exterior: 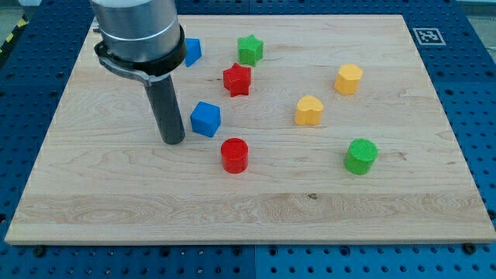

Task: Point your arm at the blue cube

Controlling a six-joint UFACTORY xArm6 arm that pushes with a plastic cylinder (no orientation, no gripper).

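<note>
A blue cube (206, 118) lies on the wooden board (248, 209), left of centre. My tip (173, 142) rests on the board just to the cube's left, a small gap apart from it. A second blue block (192, 51) sits near the view's top, partly hidden behind my arm; its shape is hard to make out.
A red cylinder (234, 155) lies just below and right of the blue cube. A red star block (237, 79) and a green star block (249, 49) lie above. Two yellow blocks (309, 111) (349, 78) and a green cylinder (361, 156) lie at the right.
</note>
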